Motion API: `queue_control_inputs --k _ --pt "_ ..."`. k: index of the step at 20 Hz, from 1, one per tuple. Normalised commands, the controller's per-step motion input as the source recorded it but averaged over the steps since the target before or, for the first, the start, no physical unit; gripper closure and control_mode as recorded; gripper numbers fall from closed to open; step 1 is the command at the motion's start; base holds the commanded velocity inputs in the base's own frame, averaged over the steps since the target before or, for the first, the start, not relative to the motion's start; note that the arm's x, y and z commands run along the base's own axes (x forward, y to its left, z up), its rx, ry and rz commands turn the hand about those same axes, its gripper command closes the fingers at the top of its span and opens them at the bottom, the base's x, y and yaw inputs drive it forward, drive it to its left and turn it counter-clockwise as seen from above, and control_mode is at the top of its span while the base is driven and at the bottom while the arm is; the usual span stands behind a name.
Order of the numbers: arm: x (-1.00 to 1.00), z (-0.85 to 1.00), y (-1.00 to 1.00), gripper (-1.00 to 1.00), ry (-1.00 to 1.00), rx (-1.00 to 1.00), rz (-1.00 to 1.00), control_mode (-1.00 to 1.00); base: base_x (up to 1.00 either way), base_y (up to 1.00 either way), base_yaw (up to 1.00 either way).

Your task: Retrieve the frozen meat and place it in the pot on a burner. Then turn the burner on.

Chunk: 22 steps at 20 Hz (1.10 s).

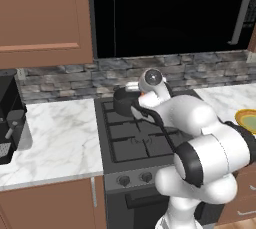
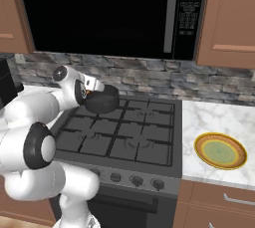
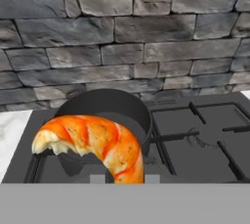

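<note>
The frozen meat (image 3: 97,142), a curved orange-brown crescent, hangs close in front of the hand camera with my gripper (image 2: 89,90) shut on it; its fingertips are visible on either side of the meat. Just beyond and below it is the dark grey pot (image 3: 107,108), whose mouth faces up. The pot (image 2: 103,100) stands on the rear left burner of the stove, near the stone wall. In the right base view a small orange spot of the meat (image 2: 88,92) shows at the pot's left rim. In the left base view the arm's wrist covers part of the pot (image 1: 122,100).
Another burner (image 3: 195,135) with black grate bars lies right of the pot. Stove knobs (image 2: 135,180) line the front panel. A yellow-green plate (image 2: 220,151) rests on the right counter, a black coffee machine (image 1: 10,118) on the left. A black microwave (image 2: 99,13) hangs overhead.
</note>
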Motion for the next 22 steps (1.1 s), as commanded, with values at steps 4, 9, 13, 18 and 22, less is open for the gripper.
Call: queue_control_inputs --k 4,9,13,18,22 --pt "0.28 -0.01 0.0 1.0 0.02 0.0 0.0 -1.0 0.0 0.0 0.0" --pt "0.34 -0.11 0.02 1.0 0.1 0.0 0.0 -1.0 0.0 0.0 0.0" --pt "0.3 -0.06 0.0 1.0 0.05 0.0 -0.01 -1.0 0.0 0.0 0.0" --pt "0.23 -0.14 0.0 1.0 0.03 0.0 -0.02 -1.0 0.0 0.0 0.0" --pt "0.24 -0.18 0.0 1.0 0.03 0.0 -0.02 -1.0 0.0 0.0 0.0"
